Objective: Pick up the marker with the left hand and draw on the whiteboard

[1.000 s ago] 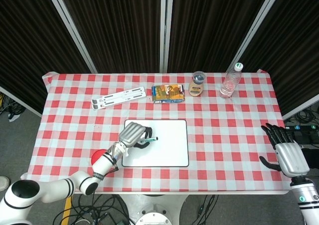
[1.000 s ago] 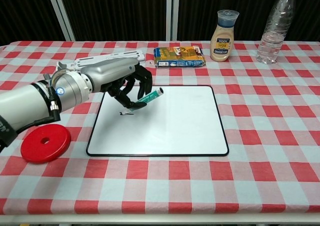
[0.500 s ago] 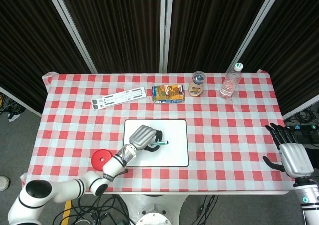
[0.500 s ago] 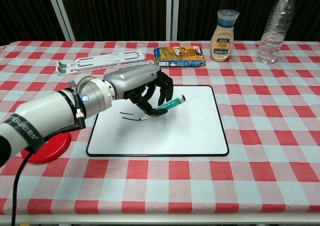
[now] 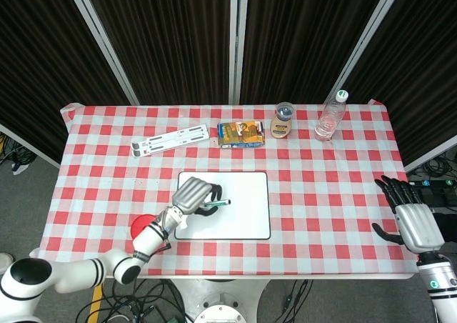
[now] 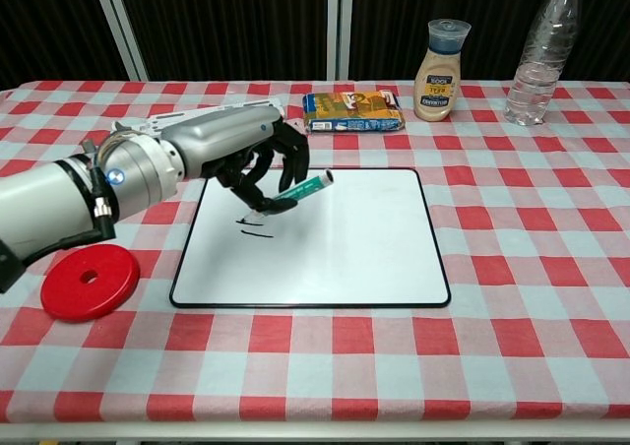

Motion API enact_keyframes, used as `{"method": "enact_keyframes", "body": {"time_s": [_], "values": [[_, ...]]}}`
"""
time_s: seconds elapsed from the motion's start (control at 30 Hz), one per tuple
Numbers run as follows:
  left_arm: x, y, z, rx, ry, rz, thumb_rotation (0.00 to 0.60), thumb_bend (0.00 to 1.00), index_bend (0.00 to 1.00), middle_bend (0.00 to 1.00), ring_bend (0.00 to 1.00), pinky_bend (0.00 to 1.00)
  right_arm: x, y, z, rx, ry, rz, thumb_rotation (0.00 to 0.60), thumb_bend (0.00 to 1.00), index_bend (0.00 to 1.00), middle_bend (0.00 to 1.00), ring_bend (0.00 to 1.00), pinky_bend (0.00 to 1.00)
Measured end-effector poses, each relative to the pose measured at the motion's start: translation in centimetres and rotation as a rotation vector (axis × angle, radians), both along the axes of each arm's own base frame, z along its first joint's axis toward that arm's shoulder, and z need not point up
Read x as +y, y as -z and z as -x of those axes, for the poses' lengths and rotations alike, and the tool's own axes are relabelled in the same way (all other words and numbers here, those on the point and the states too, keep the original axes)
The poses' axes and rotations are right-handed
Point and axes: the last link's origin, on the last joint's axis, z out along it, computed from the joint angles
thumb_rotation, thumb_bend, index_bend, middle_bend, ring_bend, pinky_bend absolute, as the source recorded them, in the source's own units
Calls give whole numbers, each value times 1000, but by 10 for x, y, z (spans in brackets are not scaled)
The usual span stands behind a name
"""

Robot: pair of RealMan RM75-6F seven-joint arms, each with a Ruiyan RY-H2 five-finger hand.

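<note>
A table (image 5: 343,194) under red-and-white checked cloth carries a whiteboard (image 5: 239,216) at centre, a red disc (image 6: 87,282) at eight o'clock, and a bottle (image 5: 329,117), jar (image 5: 283,121), packet (image 5: 240,133) and white rack (image 5: 170,139) toward twelve.

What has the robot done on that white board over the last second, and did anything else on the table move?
The left hand, holding the marker, swept right across the whiteboard and came back left. One short black stroke has become two, one above the other. The right hand hangs open off the table's edge as before; the red disc and bottles stayed put.
</note>
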Motion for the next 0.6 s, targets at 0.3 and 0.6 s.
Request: {"method": "enact_keyframes", "body": {"time_s": [0.3,0.6], "values": [[-2,6,13,6,-30,2,600,379,587,595,715,892,1,1,-4,9,-4,-2,600,166,0,27,0,0],[-4,20,6,-8,-31,29,600,379,587,595,715,892,2,-1,-1,12,10,4,600,167,0,27,0,0]]}}
